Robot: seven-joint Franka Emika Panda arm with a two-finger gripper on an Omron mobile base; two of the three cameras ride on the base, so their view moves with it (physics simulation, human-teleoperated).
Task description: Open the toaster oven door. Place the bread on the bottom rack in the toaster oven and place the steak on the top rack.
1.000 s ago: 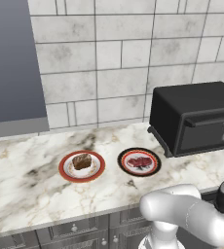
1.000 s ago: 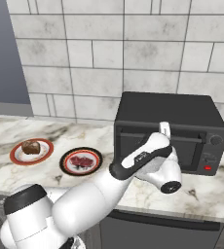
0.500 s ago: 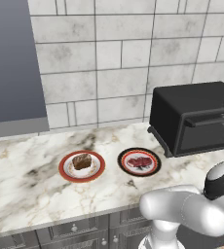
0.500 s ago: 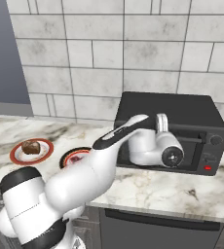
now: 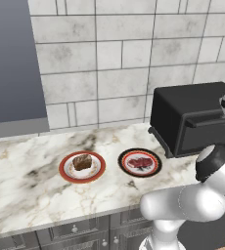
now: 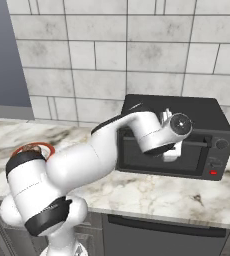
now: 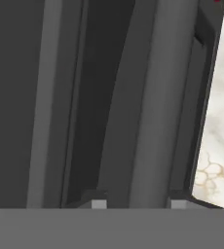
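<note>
The matte-black toaster oven [image 5: 192, 117] [image 6: 187, 107] stands on the counter at the right, its door [image 6: 157, 155] closed. My gripper [image 6: 172, 153] [image 7: 138, 204] is at the door's front. In the hand view the grey handle bar [image 7: 148, 107] runs between my two fingertips [image 7: 98, 204], which stand apart on either side of it, so the gripper is open. The bread [image 5: 82, 161] sits on a red-rimmed plate [image 5: 65, 171]. Beside it the steak [image 5: 140, 162] lies on a dark-rimmed plate [image 5: 156, 157]. Both racks are hidden behind the door.
The marble counter [image 5: 26, 185] [image 6: 152, 195] runs left to right under a grey tiled wall [image 5: 109, 53]. The oven's knob and red light [image 6: 213, 173] are on its right side. My white arm [image 6: 87, 165] covers most of the plates in the right base view.
My hand has risen along the oven front to the handle's height. The jaws have widened somewhat. Plates, bread and steak have not moved.
</note>
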